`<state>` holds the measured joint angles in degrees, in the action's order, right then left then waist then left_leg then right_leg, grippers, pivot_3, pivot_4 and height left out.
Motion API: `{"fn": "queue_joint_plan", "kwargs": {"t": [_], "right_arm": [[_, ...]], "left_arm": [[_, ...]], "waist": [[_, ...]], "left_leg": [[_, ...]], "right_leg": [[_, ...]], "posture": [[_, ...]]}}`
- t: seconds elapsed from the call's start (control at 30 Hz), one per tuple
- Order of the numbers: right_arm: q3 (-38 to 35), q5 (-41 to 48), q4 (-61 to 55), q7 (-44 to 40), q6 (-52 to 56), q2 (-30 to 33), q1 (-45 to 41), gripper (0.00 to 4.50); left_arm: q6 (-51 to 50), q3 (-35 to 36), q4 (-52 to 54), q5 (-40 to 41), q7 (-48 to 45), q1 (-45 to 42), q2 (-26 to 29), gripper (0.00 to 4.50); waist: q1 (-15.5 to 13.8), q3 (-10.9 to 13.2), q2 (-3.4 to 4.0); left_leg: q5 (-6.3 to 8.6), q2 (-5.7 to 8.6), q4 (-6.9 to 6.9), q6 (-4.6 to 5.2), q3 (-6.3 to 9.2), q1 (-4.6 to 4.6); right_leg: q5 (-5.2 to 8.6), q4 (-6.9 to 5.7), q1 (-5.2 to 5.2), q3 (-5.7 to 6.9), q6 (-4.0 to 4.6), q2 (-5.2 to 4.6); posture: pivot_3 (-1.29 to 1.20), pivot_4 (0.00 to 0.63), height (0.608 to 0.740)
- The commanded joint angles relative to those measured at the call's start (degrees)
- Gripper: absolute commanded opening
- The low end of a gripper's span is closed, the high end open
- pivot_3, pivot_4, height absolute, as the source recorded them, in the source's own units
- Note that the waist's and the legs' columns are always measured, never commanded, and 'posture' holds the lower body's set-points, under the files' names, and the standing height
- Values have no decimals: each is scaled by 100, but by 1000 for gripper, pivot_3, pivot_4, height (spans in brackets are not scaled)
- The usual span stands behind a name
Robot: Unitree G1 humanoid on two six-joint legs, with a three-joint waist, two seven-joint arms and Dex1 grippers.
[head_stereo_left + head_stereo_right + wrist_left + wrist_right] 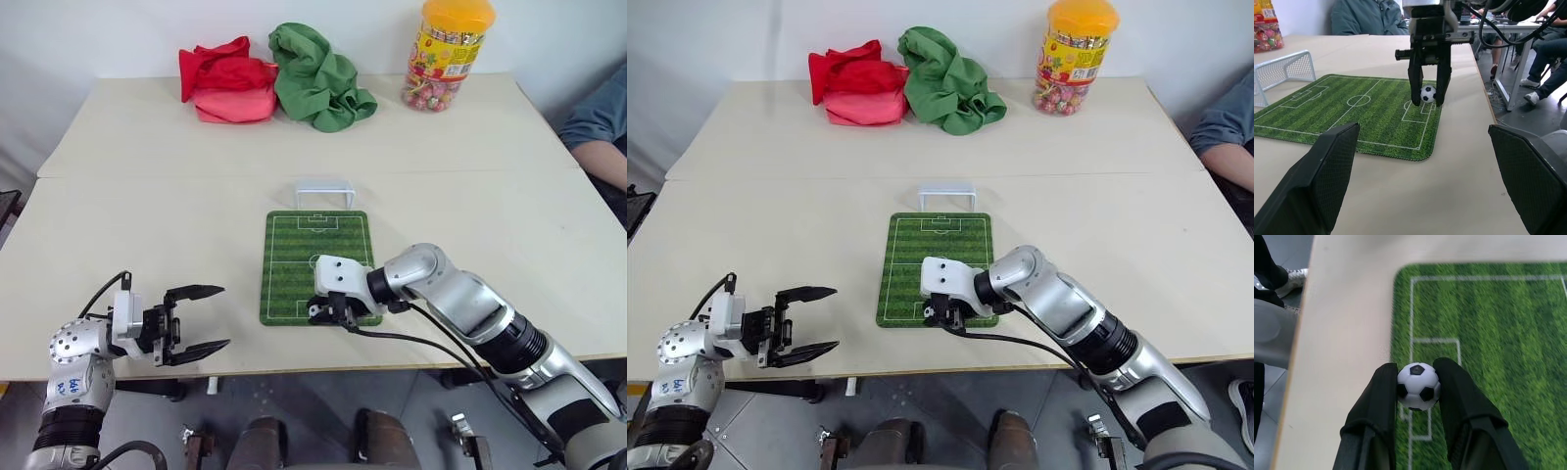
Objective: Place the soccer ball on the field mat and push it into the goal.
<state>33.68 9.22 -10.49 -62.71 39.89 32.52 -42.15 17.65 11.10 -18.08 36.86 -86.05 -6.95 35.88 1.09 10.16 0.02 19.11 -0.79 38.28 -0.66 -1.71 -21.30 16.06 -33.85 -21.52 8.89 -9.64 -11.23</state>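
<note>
Black fingers of the right gripper (1418, 396) pinched the soccer ball (1418, 386) just above the near end of the field mat (294, 264), low in the frame's centre. At lower left, the left gripper (196, 318) waited with jaws wide apart and empty. A gentle release onto the turf, in line with the goal (324, 193) touching the mat's far edge, looked wisest.

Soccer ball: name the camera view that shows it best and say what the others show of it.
The right wrist view: the soccer ball sits close up, clamped between the right gripper fingers over the field mat. The left wrist view shows it small, side-on between those fingers. In the head views the right gripper partly covers it.
</note>
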Motion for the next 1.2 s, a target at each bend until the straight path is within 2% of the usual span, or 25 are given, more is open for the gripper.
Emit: {"fn": "queue_joint_plan", "kwargs": {"t": [0.03, 0.17, 0.23, 0.47, 0.87, 1.2], "right_arm": [[-56, -70, 67, -118, -234, -66, -106, 845], [-37, -132, 201, -174, -349, -125, -90, 845], [-19, -182, 258, -186, -404, -159, -73, 1564], [-151, -174, 182, -228, -418, -197, -93, 3631], [-316, -142, 205, -188, -514, -234, -111, 3631], [-975, 483, -513, -282, -101, -211, -244, 3631]], "left_arm": [[37, 127, 223, 140, -379, 61, 11, 4500], [35, 140, 223, 133, -342, 50, -1, 4500], [39, 145, 206, 121, -328, 30, 1, 4500], [35, 145, 144, 97, -288, -61, -6, 4500], [25, 110, 76, 51, -257, -208, -107, 4500], [18, 117, 91, 61, -268, -180, -105, 4500]], "waist": [[30, 0, 0], [53, 0, 0], [57, 0, 0], [56, 0, 0], [56, 0, 0], [53, 0, 0]], "left_leg": [[0, 0, 0, 0, 0, 0], [0, 0, 0, 0, 0, 1], [0, -1, 0, 0, 0, 1], [0, -1, 0, 0, 0, 2], [0, -1, 0, 0, -1, 2], [0, -1, 0, 0, -1, 2]], "right_leg": [[0, 0, 0, 0, 0, 0], [0, -1, 0, 0, 0, 0], [0, -1, 0, 0, 0, 0], [0, -1, 0, -1, 0, 0], [0, -1, 0, 0, 0, 0], [0, -1, 0, -1, 0, 0]], "posture": [[0, 150, 740], [0, 150, 740], [0, 150, 740], [0, 150, 740], [0, 150, 740], [0, 150, 740]]}}
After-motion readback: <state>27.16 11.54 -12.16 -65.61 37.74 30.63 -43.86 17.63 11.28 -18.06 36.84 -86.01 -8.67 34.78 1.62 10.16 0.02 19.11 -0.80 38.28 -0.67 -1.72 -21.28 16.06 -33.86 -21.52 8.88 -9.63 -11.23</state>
